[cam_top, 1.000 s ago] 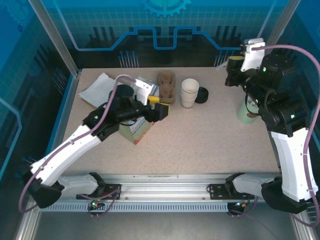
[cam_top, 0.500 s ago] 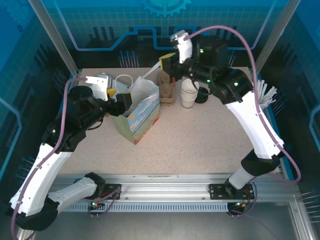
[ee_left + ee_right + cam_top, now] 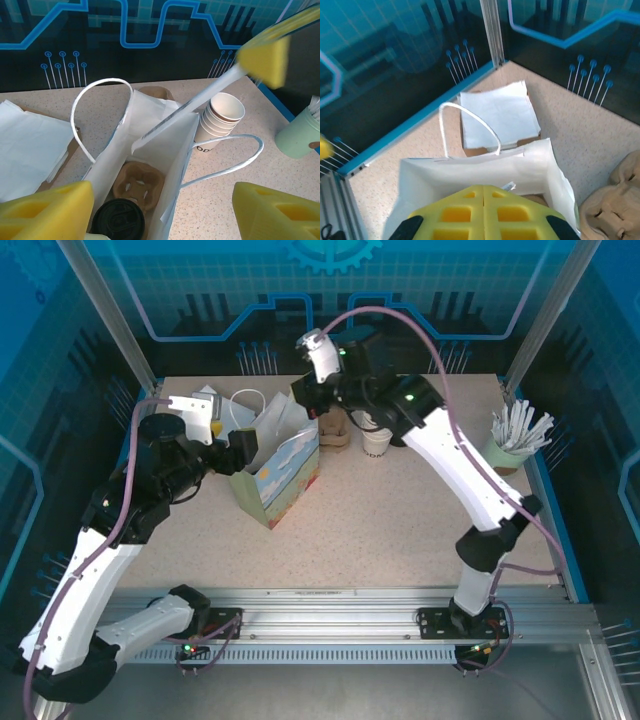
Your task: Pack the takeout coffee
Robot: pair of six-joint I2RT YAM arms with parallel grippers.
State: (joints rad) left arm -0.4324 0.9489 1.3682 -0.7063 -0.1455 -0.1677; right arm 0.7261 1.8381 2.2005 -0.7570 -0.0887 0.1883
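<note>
Swung leftward, my right claw (image 3: 303, 398) hangs pressed together, holding a white straw, above the one paper bag (image 3: 285, 465); left claw (image 3: 238, 448) gapes astride it (one takeout coffee (image 3: 117, 220) inside).

My top camera sits high behind my bases and looks down and forward across the whole table (image 3: 420, 530), with the paper bag (image 3: 285, 470) left of centre. The camera on my left gripper (image 3: 160, 212) hangs close over the bag's mouth, facing the back wall. The one on my right gripper (image 3: 484, 215) looks at a slant over the bag, toward the left rear corner. All three views share the bag's open top.
</note>
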